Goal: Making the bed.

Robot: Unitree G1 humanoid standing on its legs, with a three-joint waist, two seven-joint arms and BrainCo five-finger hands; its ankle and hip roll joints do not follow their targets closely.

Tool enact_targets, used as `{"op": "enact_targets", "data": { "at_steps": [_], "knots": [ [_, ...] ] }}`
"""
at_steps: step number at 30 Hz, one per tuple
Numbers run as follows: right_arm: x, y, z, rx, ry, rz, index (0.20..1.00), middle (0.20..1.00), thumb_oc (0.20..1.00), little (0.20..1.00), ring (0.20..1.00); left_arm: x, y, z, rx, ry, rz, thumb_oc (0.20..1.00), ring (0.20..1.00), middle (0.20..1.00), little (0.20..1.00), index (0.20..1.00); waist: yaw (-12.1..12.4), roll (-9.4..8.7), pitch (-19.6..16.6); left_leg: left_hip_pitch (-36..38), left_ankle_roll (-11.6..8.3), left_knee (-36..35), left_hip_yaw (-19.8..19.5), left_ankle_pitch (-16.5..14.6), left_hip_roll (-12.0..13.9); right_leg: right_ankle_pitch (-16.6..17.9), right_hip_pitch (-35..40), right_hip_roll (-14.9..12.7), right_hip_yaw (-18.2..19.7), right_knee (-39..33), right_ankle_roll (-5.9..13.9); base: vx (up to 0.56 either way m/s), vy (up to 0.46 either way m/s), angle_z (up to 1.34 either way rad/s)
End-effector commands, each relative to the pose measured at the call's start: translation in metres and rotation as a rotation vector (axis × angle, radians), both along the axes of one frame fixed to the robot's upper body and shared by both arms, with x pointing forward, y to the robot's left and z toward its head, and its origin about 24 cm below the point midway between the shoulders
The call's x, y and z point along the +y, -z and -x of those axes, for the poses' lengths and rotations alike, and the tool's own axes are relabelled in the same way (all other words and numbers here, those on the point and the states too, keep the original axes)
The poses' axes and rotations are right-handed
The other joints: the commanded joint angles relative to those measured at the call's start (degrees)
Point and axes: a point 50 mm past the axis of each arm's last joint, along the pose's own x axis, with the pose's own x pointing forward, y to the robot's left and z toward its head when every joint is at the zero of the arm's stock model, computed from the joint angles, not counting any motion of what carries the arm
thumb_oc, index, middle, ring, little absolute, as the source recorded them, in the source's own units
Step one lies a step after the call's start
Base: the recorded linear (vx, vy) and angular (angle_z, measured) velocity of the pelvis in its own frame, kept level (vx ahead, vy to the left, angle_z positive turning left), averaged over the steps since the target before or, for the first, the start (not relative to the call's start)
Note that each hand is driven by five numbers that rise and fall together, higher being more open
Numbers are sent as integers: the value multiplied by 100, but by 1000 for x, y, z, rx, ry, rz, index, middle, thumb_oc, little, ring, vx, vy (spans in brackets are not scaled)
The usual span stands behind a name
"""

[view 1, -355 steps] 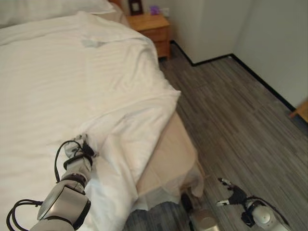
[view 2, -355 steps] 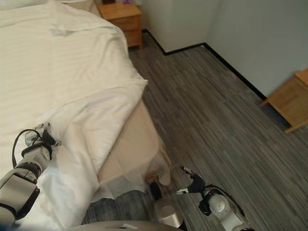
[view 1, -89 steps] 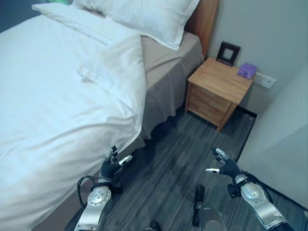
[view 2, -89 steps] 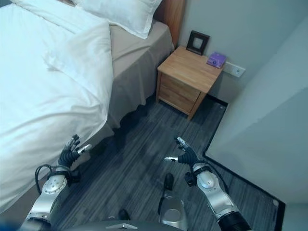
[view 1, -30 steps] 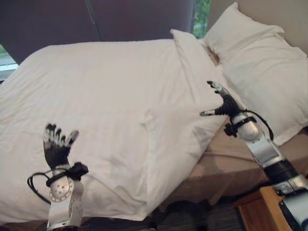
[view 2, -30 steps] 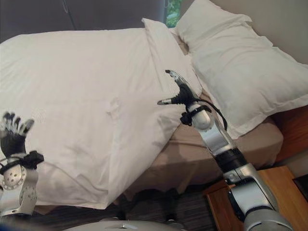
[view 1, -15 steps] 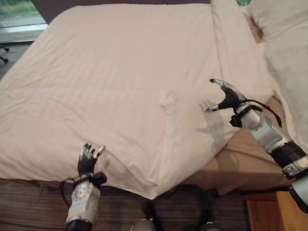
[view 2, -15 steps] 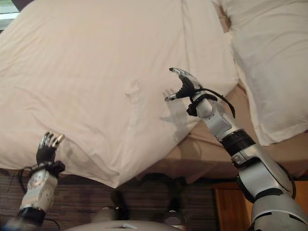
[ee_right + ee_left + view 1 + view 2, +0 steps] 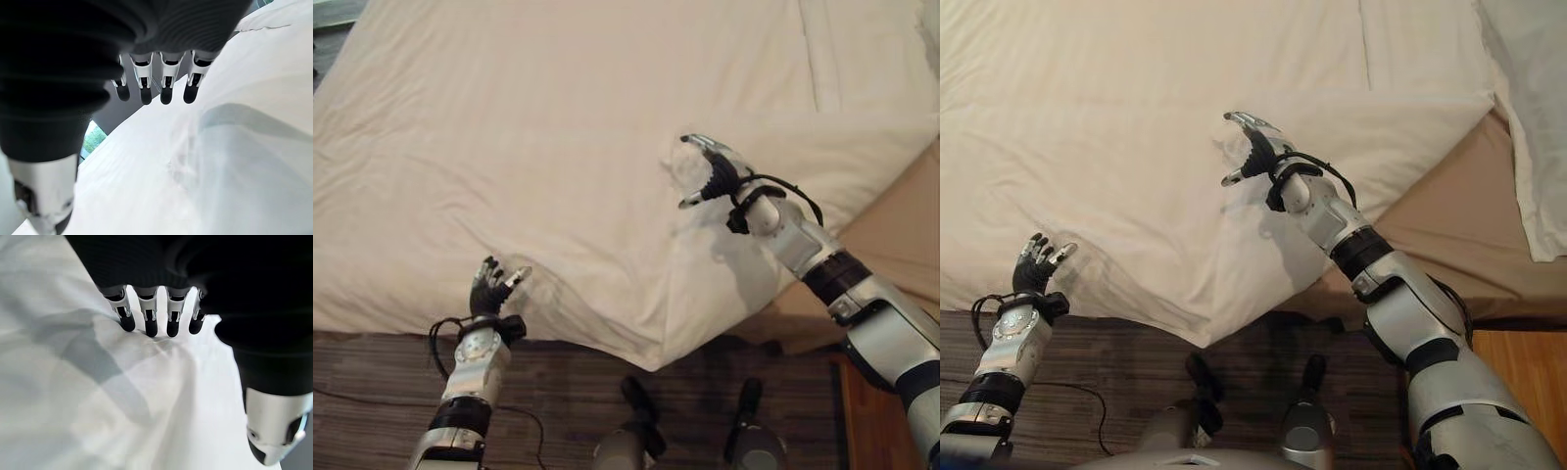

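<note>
A white duvet (image 9: 558, 137) lies spread over the bed, and one corner (image 9: 651, 338) of it hangs over the near side. My left hand (image 9: 490, 291) is raised at the duvet's near edge, open; in its wrist view the straight fingers (image 9: 148, 320) reach the cloth. My right hand (image 9: 717, 174) hovers open just above the duvet, thumb apart, beside a small raised pucker (image 9: 675, 164) in the cloth. Its straight fingers (image 9: 165, 84) hold nothing.
A bare tan sheet (image 9: 901, 225) shows to the right of the duvet. A white pillow (image 9: 1540, 117) lies at the far right. A wooden nightstand (image 9: 1528, 392) stands at the lower right. Dark striped floor (image 9: 372, 392) runs along the bed's near side.
The camera has tilted down and nearer the bed. My right hand has come in over the duvet to the pucker. My left hand stays raised at the near edge.
</note>
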Motion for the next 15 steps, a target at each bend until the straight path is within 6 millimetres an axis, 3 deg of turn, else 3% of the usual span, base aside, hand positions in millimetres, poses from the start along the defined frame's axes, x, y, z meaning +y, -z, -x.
{"op": "enact_targets", "data": {
  "at_steps": [1, 4, 7, 11, 15],
  "knots": [
    [19, -70, -1, -262, -6, 57, 1000, 1000, 1000, 1000, 1000, 6, -40, -23, -148, 12, -23, 1000, 1000, 1000, 1000, 1000, -37, 51, -16, 571, -1189, 40, -127, 384, 563, 18, -305, 68, 368, 73, -51, -52, -11, -5],
    [27, -98, 4, -390, -3, 95, 1000, 1000, 1000, 1000, 1000, 6, -42, -24, -150, 23, -42, 1000, 1000, 1000, 1000, 1000, -40, 119, -39, 395, -1230, 40, -94, 429, 590, 113, -582, 55, 474, 73, -28, -57, -15, -7],
    [19, -114, 6, -526, 67, 120, 1000, 1000, 1000, 1000, 1000, -1, -45, -26, -179, 56, -58, 1000, 1000, 1000, 1000, 1000, -26, 209, -103, 190, -1274, 40, -74, 464, 650, 172, -850, 76, 600, 73, 5, -25, -40, -10],
    [26, -113, 8, -561, 65, 129, 1000, 1000, 1000, 1000, 1000, -10, -44, -28, -198, 57, -32, 1000, 1000, 1000, 1000, 1000, -11, 217, -141, 41, -1294, 40, -62, 500, 677, 227, -1065, 139, 707, 73, 6, -16, -49, -11],
    [27, -96, 4, -517, 64, 140, 1000, 1000, 1000, 1000, 1000, -16, -40, -27, -187, 80, -43, 1000, 1000, 1000, 1000, 1000, 52, 288, -103, -156, -1305, 40, -98, 546, 705, 307, -1286, 141, 748, 73, 15, -21, -62, -8]
  ]
}}
